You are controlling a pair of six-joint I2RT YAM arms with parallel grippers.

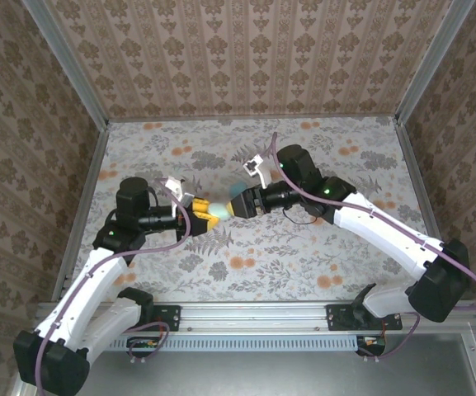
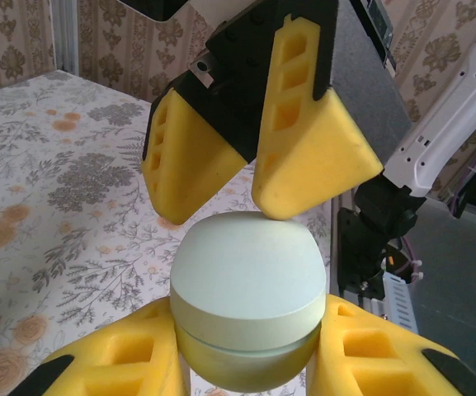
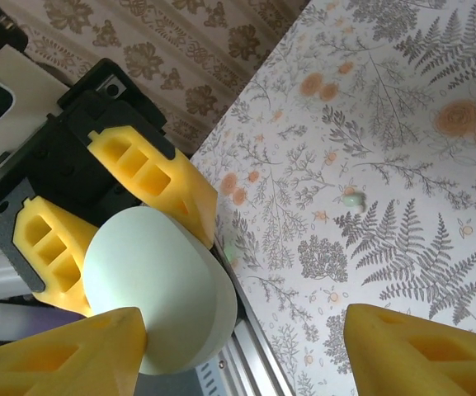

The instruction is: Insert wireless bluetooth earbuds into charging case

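The charging case point(image 2: 247, 309) is held up off the floral tabletop point(image 3: 402, 99), midway between the two arms. The left gripper point(image 2: 250, 363) is clamped on its lower half, one yellow pad on each side. The right gripper point(image 2: 225, 213) stands spread in front of it, one fingertip point(image 2: 283, 210) resting on the dome and the other clear of it. From here the case looks like a light, hard, hollow shell. Its skin is smooth and rounded, so I'd expect it to squirt out of a careless pinch. The safest hold is low on the flat sides, below the seam, which leaves the lid free to swing. The lid looks closed, and its dome faces away from the left gripper, straight toward the right one. The seam plane sits square to that line. The oval's shorter span seems to run across between the left pads, though the angle makes that hard to judge. A small pale piece point(image 3: 351, 198) lies on the tabletop well apart; it could be an earbud but is too small to tell.
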